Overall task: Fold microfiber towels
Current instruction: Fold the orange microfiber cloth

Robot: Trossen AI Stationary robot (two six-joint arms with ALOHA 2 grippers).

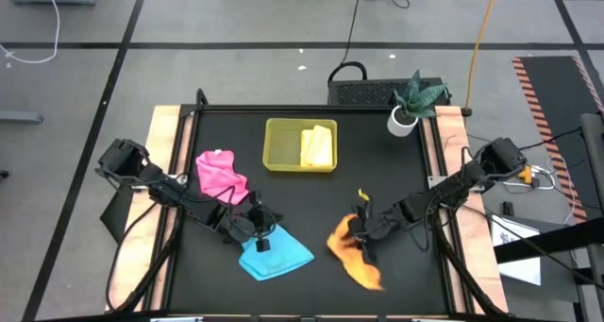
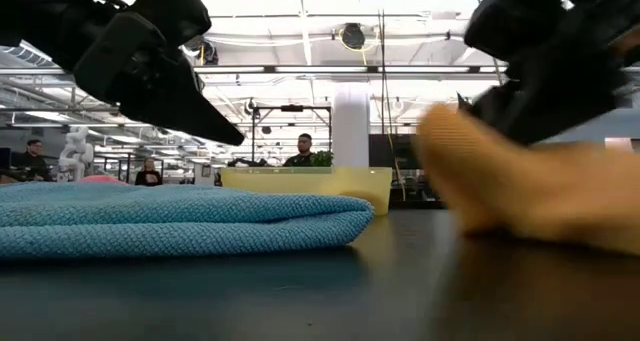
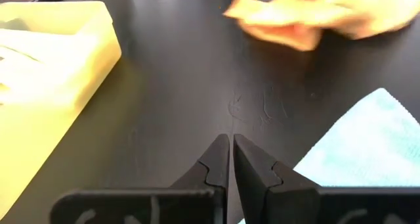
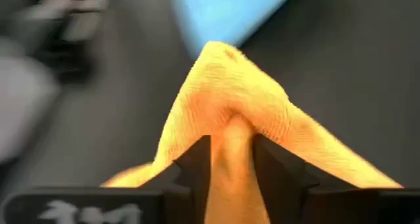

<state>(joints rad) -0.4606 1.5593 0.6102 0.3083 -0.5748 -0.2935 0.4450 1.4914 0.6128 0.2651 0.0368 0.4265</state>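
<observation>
The orange towel (image 1: pixel 354 251) lies crumpled at the near right of the black table, with my right gripper (image 4: pixel 231 145) shut on it. To its left the sky blue towel (image 1: pixel 276 254) lies folded flat. My left gripper (image 3: pixel 231 140) is shut and hovers over bare table just beyond the blue towel's far edge (image 3: pixel 357 145), touching nothing. The pink towel (image 1: pixel 222 174) lies bunched at the left. The yellow towel (image 1: pixel 318 145) lies folded in the yellow-green tray (image 1: pixel 278 157). My right gripper pinches a bunched fold of the orange towel (image 4: pixel 230 129) between its two fingers (image 4: pixel 197 159); the cloth bulges up in a peak past the fingertips. The fingers slant down from the table's right side. The rest of the towel (image 1: pixel 366 273) trails onto the table toward the near edge.
A potted plant (image 1: pixel 408 105) stands at the far right corner, with a dark flat device (image 1: pixel 373 91) beside it past the far edge. Wooden side rails (image 1: pixel 165 171) run along both sides of the table. People sit in the room beyond (image 2: pixel 303 151).
</observation>
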